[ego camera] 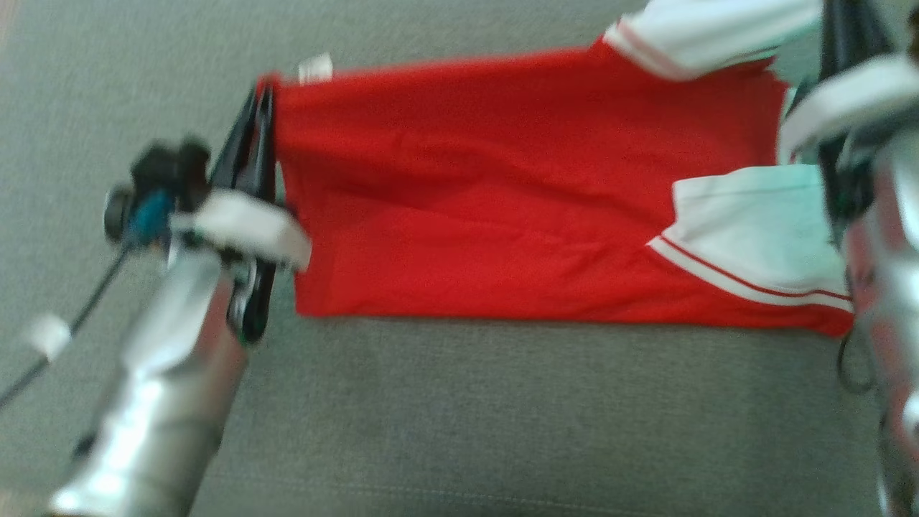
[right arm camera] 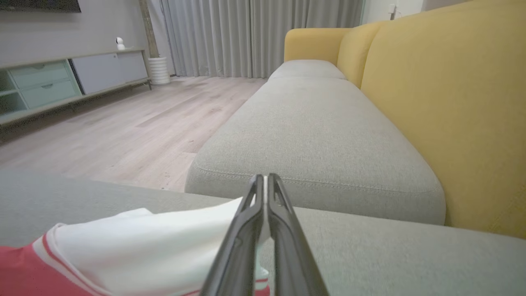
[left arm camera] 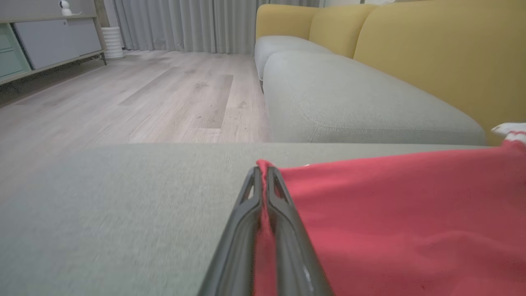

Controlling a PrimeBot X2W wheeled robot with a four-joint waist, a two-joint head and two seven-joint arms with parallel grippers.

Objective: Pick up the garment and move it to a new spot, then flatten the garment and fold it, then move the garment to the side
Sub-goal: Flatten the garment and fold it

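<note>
One grey cushion (ego camera: 502, 416) carries the whole scene. In the left wrist view two more grey seat cushions (left arm camera: 353, 102) run away toward 12 o'clock, with yellow backrests (left arm camera: 444, 57) along their 3 o'clock side.

One garment (ego camera: 488, 201), a bright red shirt, lies spread across the middle of the head view, its long side running from 9 o'clock to 3 o'clock. It lies mostly flat, with a few shallow creases. Its two white sleeve ends sit at the 3 o'clock end: one (ego camera: 711, 36) toward 1 o'clock, the other (ego camera: 754, 222) at 3 o'clock with red-and-white stripe trim along its lower side.

There are two hands. The left hand (left arm camera: 263, 170) is at the garment's 9 o'clock edge, its fingers closed tight on the red hem, with cloth pinched between them. The right hand (right arm camera: 266, 179) is also closed, nipping the white cloth of a sleeve end.

One small white label (ego camera: 314, 68) sticks out at the garment's 11 o'clock corner, just beside the left hand's fingertips.
</note>
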